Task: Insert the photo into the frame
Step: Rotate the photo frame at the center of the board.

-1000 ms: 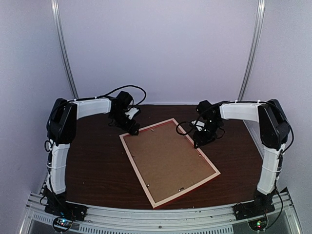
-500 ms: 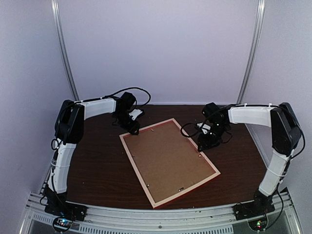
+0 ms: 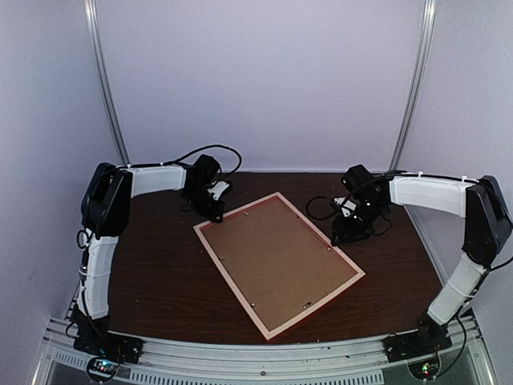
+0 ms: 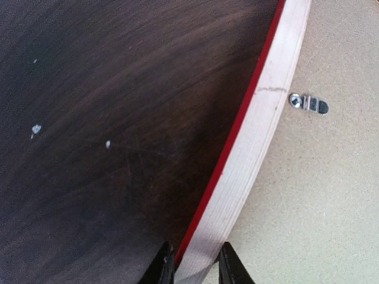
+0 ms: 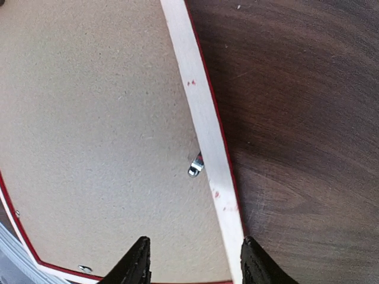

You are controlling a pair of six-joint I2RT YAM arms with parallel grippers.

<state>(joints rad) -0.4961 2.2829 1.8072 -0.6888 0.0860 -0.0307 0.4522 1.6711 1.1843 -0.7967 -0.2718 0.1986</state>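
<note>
**Reader:** The left gripper [image 4: 195, 269]: what does its wrist view show?

**Legend:** One finger stands on each side of the pale wood rail of the frame [image 4: 260, 124], near the frame's far left corner. They appear to pinch the rail, though the contact sits at the very bottom edge of the view. The right gripper [image 5: 195, 263] straddles the adjacent rail with its jaws spread wider than the wood. One finger is over the backing board [image 5: 100, 118], the other over the table [image 5: 308, 130] just outside the red edge. It grasps nothing.

**Reader:** Where does the frame lie, and how should it handle?

**Legend:** It lies back upward and skewed in the middle of the table, between the two arms. The board is held in by small turn clips [image 4: 308, 103]. The frame is judged thin, stiff and light, but its long span could swing or twist if raised by one corner. The rails are the sound place to take hold, one on each long side and clear of the clips. A hard squeeze might mark the soft wood. The photo appears in no view, and whether it sits under the board cannot be told.
</note>
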